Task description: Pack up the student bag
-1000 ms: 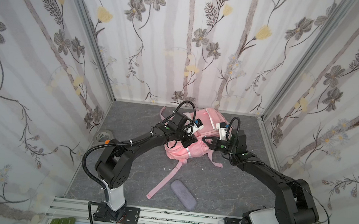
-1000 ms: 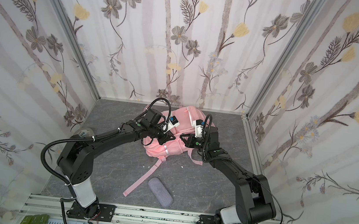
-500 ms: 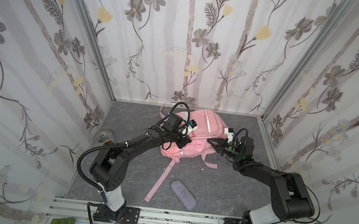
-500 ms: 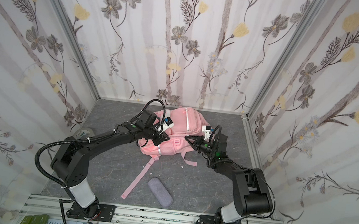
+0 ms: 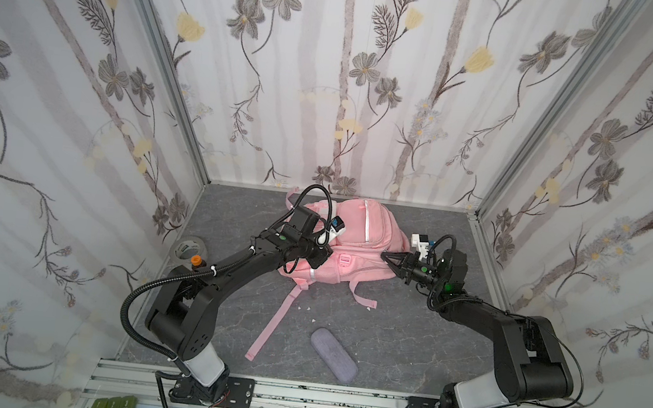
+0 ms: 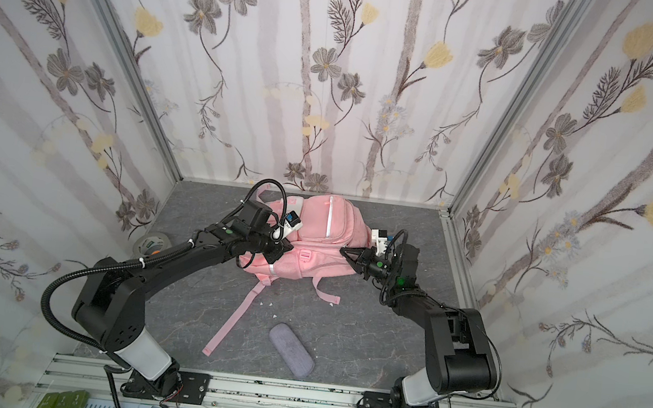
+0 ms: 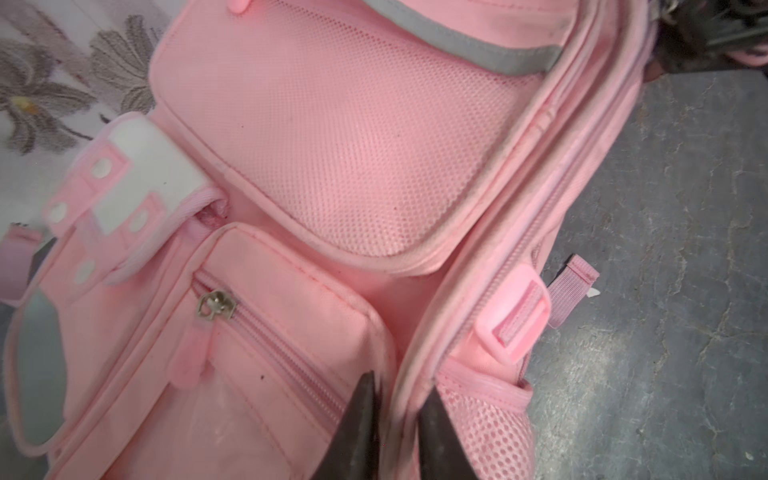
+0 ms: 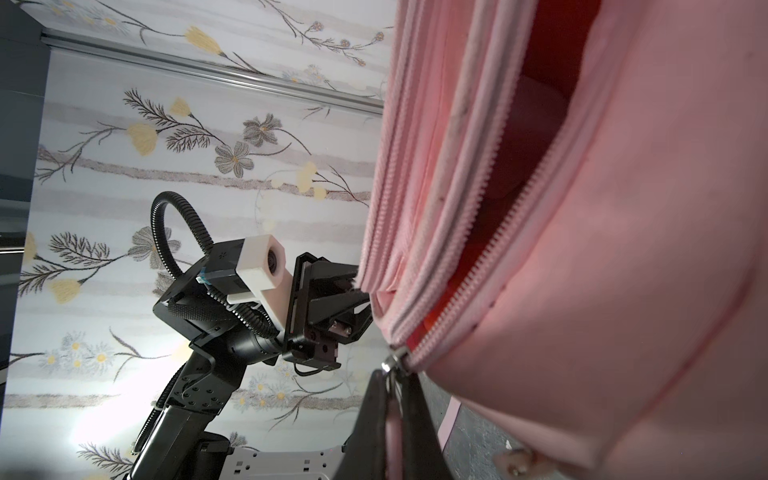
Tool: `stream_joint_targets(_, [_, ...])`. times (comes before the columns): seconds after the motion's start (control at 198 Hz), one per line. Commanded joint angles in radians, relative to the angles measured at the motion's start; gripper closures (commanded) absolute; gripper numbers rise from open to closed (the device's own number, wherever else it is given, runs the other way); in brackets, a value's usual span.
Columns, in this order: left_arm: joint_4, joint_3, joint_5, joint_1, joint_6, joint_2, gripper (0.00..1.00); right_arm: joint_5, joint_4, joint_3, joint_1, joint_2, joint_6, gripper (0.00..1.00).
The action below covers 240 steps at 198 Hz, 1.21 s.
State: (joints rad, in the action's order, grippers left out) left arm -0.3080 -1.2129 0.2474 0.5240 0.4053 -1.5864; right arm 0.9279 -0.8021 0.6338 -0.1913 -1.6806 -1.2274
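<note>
The right jaws were pressed together on the pink zipper pull [image 8: 393,415] at the end of an open zip. The left jaws stood slightly parted astride a piped seam [image 7: 405,386]. The student bag [image 5: 358,238] lay on the grey surface [image 5: 405,339] by the back wall, between both arms.

The student bag [image 5: 378,244] is lying on the desk [image 5: 404,348], close to the back wall. The left hand [image 5: 323,257] is reaching onto its left side, and the right hand [image 5: 385,257] is meeting its right end at a zip pull [image 8: 392,362]. A strap [image 5: 274,320] is trailing forward from the bag. A pouch [image 5: 334,354] is lying in front, well apart. A tape roll [image 5: 188,247] is sitting by the left wall.
</note>
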Motion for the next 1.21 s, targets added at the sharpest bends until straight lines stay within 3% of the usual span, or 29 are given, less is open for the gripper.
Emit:
stream_joint_targets(0.0, [0.002, -0.03, -0.031, 0.033, 0.136, 0.048, 0.27, 0.005, -0.024, 0.017, -0.033, 0.02, -0.016, 1.0])
stream_joint_targets(0.167, [-0.021, -0.092, 0.006, 0.139, 0.255, 0.02, 0.24, 0.006, -0.019, 0.018, -0.071, 0.025, -0.016, 1.0])
stream_joint_targets(0.415, [-0.071, -0.219, -0.044, 0.203, 0.258, -0.149, 0.4, 0.042, -0.002, 0.019, -0.077, 0.032, -0.005, 1.0])
stream_joint_targets(0.526, [-0.059, -0.222, -0.032, 0.208, 0.26, -0.175, 0.62, 0.056, 0.012, 0.017, -0.079, 0.038, 0.005, 1.0])
stream_joint_targets(0.637, [-0.049, -0.22, -0.041, 0.209, 0.255, -0.182, 1.0, 0.06, 0.022, 0.017, -0.077, 0.044, 0.011, 1.0])
stream_joint_targets(0.688, [-0.045, -0.218, -0.045, 0.209, 0.248, -0.179, 1.0, 0.055, 0.053, 0.021, -0.072, 0.049, 0.035, 0.94])
stream_joint_targets(0.753, [-0.047, -0.215, -0.034, 0.21, 0.246, -0.173, 1.0, 0.029, 0.221, 0.059, -0.058, 0.064, 0.155, 0.76])
stream_joint_targets(0.804, [-0.05, -0.217, -0.019, 0.209, 0.24, -0.169, 1.0, -0.032, 0.444, 0.106, -0.054, 0.076, 0.337, 0.64])
stream_joint_targets(0.905, [-0.092, -0.249, 0.008, 0.209, 0.217, -0.186, 1.0, -0.225, 0.753, 0.22, -0.071, 0.131, 0.655, 0.51])
stream_joint_targets(1.027, [-0.172, -0.334, 0.041, 0.21, 0.176, -0.234, 1.0, -0.432, 0.853, 0.216, -0.098, 0.173, 0.808, 0.44])
stream_joint_targets(1.209, [-0.201, -0.394, 0.094, 0.209, 0.119, -0.272, 1.0, -0.599, 0.846, 0.192, -0.137, 0.213, 0.898, 0.5])
